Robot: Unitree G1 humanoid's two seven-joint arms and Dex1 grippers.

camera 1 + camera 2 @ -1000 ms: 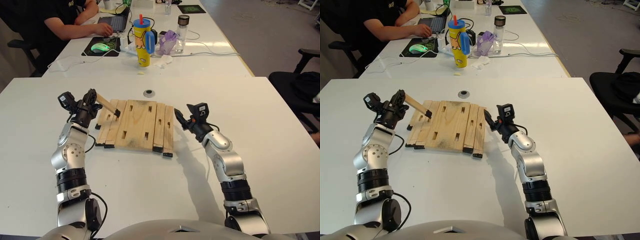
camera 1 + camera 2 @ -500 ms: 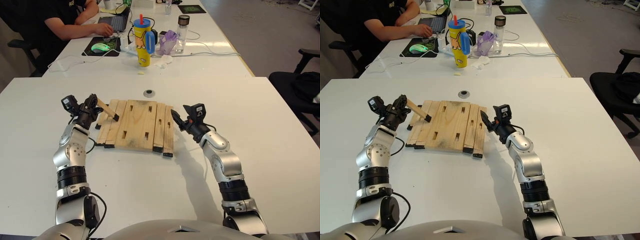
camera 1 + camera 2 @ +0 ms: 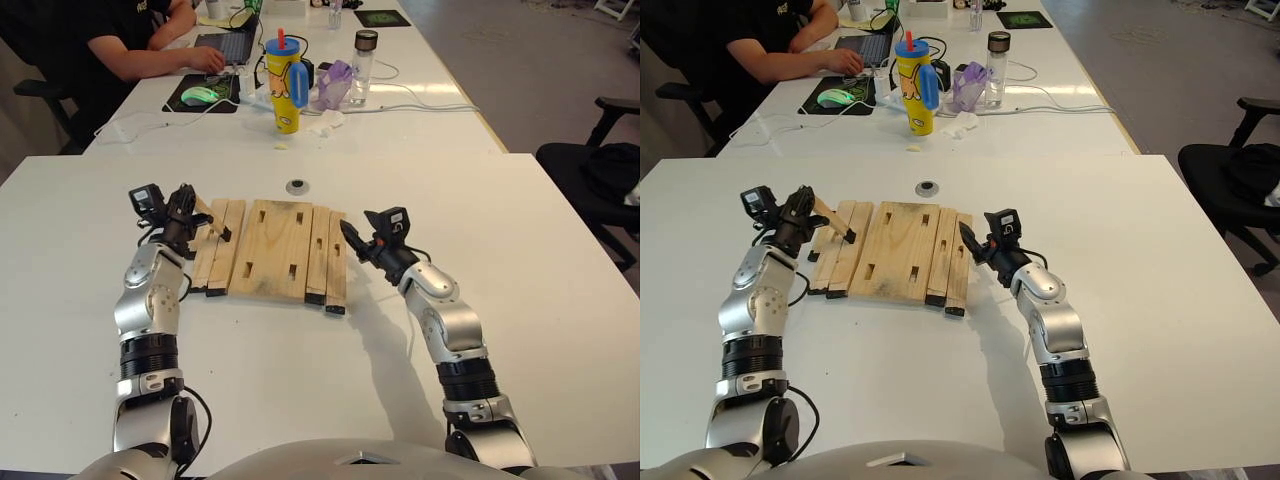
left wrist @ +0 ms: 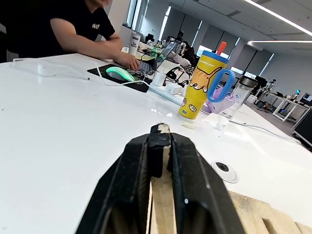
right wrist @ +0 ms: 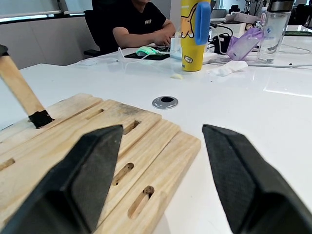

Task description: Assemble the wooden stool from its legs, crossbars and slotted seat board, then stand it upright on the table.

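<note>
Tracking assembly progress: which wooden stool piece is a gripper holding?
The short black-tipped wooden stick, clamped tilted in the left gripper; the other wooden pieces lie flat on the white table.

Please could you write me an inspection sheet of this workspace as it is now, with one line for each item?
Surface: white table, level.
Job's things: slotted seat board lies flat between left bars and right bars; one crossbar is held tilted over the left bars.
Clutter: round grommet behind the boards.
Grippers: left gripper shut on the crossbar; right gripper open, next to the right bars.
Cables: white cables on the rear table.
Surroundings: yellow tumbler and bottle on the rear table; black chair at the right.
</note>
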